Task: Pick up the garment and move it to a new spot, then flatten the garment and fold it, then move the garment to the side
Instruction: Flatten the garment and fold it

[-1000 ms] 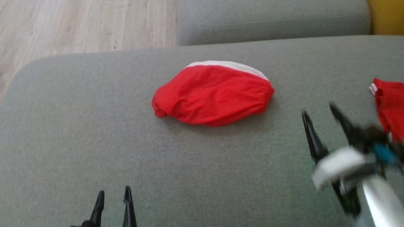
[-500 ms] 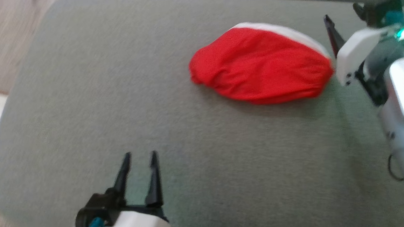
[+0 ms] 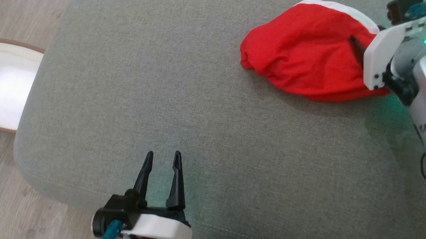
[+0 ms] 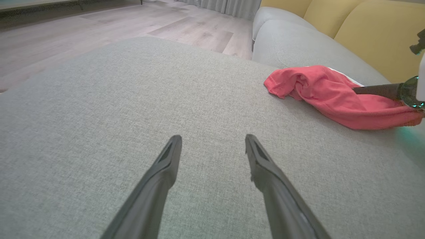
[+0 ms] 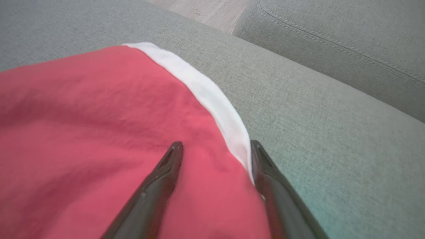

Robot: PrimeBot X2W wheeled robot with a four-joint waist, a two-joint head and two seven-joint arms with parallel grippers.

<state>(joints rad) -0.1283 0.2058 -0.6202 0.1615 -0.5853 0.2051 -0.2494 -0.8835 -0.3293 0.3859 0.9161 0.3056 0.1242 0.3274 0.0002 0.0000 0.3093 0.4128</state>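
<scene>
The garment (image 3: 305,51) is a crumpled red piece with a white band along its far edge, lying on the grey cushion (image 3: 197,98) at the upper right. My right gripper (image 3: 360,42) is at its right end, open. In the right wrist view its fingers (image 5: 215,146) straddle the white band (image 5: 206,93), one finger on the red cloth (image 5: 83,132), the other at the band's edge. My left gripper (image 3: 163,155) is open and empty near the cushion's front edge, well away from the garment (image 4: 332,96). The left wrist view shows its fingers (image 4: 213,138) over bare cushion.
A white basket with a brown rim (image 3: 0,88) stands on the wooden floor (image 3: 3,206) left of the cushion. A second grey cushion (image 5: 332,33) lies beyond the garment, with a yellow backrest (image 4: 365,30) behind it.
The head camera has swung, shifting the whole picture. My right gripper has travelled from the cushion's near right side to the garment's right end, its fingers now over the cloth. The left gripper stays open.
</scene>
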